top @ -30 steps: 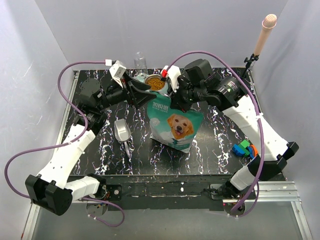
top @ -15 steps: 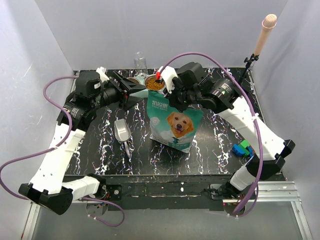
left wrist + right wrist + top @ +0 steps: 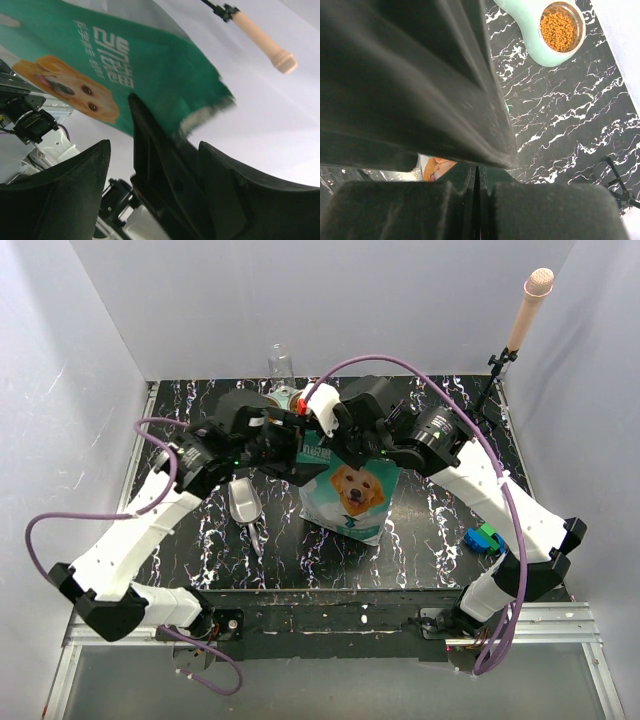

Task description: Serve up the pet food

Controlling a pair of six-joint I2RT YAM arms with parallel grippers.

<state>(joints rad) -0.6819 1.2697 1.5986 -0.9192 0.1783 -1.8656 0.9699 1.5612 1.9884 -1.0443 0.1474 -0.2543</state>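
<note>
Swung inward since half a second ago, the left arm now reaches from the lower left of the overhead view toward the centre. The left gripper point(image 3: 293, 450) sits at the upper left corner of the bag point(image 3: 352, 492); earlier it pointed at the back edge. The right arm arches in from the lower right with its elbow high. The right gripper point(image 3: 333, 438) is at the bag's top edge, shifted slightly leftward. The bag stands upright in mid-frame, and the grey scoop point(image 3: 243, 502) to its left is unmoved. Left wrist view: the fingers point(image 3: 70, 195) stand wide apart and hold nothing. The bag's torn teal top lies just beyond them, and a black bar crosses the gap. Right wrist view: the pads point(image 3: 395, 210) are pressed to a hairline slit, pinching the bag's thin edge. The pet food point(image 3: 563, 31) fills one well of the mint-green bowl point(image 3: 530, 45) at upper right, on the black marbled table point(image 3: 560, 115).
</note>
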